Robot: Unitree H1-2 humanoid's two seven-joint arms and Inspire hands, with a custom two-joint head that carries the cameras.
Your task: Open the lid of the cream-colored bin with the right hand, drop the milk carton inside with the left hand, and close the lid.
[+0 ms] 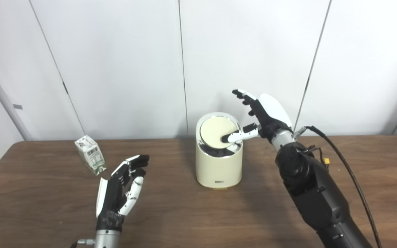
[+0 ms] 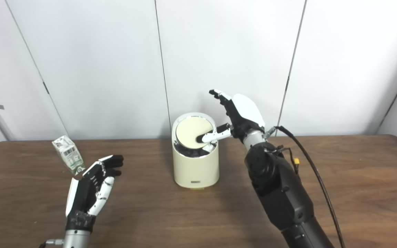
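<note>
**Operator:** Status of the lid-opening step?

**Technician:** The right hand (image 1: 265,117) is beside and above the cream-colored bin (image 1: 219,162), fingers spread and holding nothing. Its thumb (image 1: 236,136) lies on the right part of the round lid (image 1: 217,132). The lid appears tilted, with a dark gap showing along its front rim, so I judge the opening as begun, not complete.

**Operator:** Recommended procedure?

**Technician:** Press with the thumb near the lid edge, not the centre, so the disc pivots fully. Apply force downward only; a sideways push could slide the bin across the bench (image 1: 184,213). Hold the lid open until the drop is made.

**Operator:** And the carton?

**Technician:** The milk carton (image 1: 90,154) stands tilted at the bench's rear left, untouched. The left hand (image 1: 122,189) hovers just in front of it, fingers apart, empty.
</note>
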